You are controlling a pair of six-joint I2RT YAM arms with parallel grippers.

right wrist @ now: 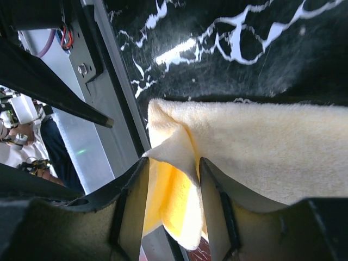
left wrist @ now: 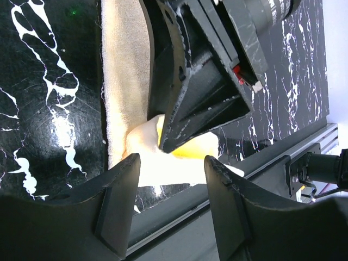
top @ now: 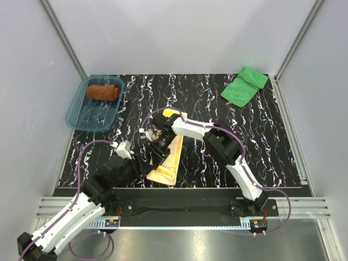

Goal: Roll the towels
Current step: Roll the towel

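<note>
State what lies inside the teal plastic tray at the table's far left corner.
A rolled rust-brown towel lies inside the tray, against its far end. Whatever might sit beneath the roll is covered and cannot be seen.

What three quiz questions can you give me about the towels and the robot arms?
1. True or false: the brown towel lies rolled up in the tray.
2. The green towel lies A) in the tray, B) at the far right corner of the table, C) under an arm.
3. Fill in: the left pincer and the right pincer meet at one towel, the ____ one.
Key: 1 true; 2 B; 3 yellow towel.
</note>
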